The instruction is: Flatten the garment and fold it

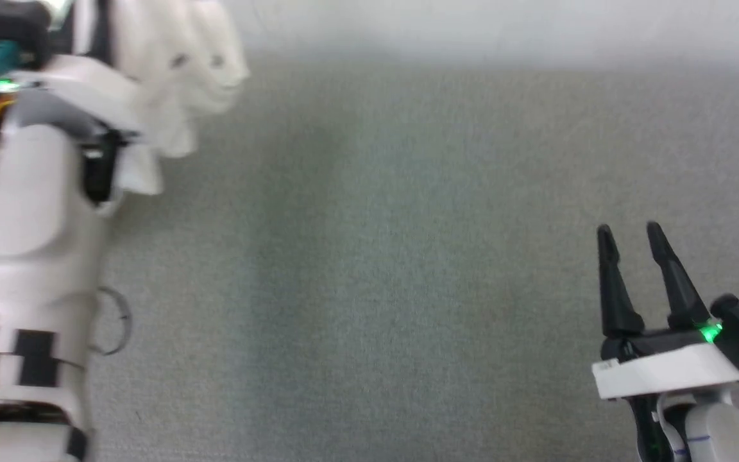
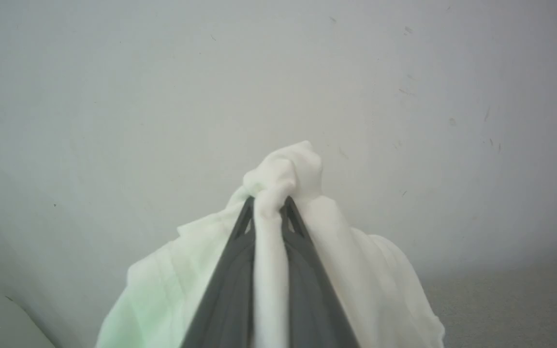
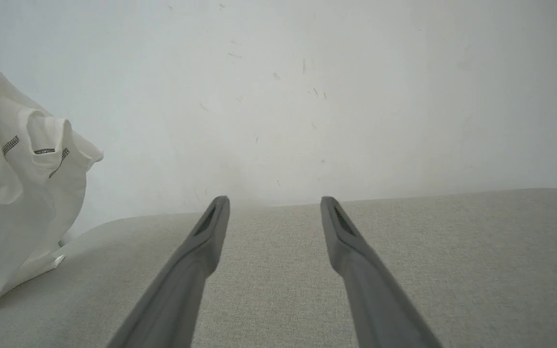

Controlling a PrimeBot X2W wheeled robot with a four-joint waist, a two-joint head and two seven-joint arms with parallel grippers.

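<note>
Far left, head view: pale left arm (image 1: 29, 212) raised and blurred; the garment (image 1: 183, 77) hangs bunched beside its upper end, white, with loose folds falling.

Left wrist view: left gripper (image 2: 268, 205) pinched tight on a gathered ridge of the white cloth, held between its two dark fingers (image 2: 225, 290); a knot of fabric bulges just past the tips; the rest drapes down either side of the fingers; faint green tint on the cloth at lower left; pale wall (image 2: 114, 96) behind.

Right wrist view, left edge: the top hangs as a crumpled bundle; dark zigzag stitching (image 3: 11, 144) shows on its seams; its lower edge seems to meet the grey woven surface (image 3: 452, 270), though contact is not certain.

Right, head view: right gripper (image 1: 629, 232) well above the surface, fingers spread apart, well apart from the garment; green light (image 1: 708, 332) lit at its base.
</note>
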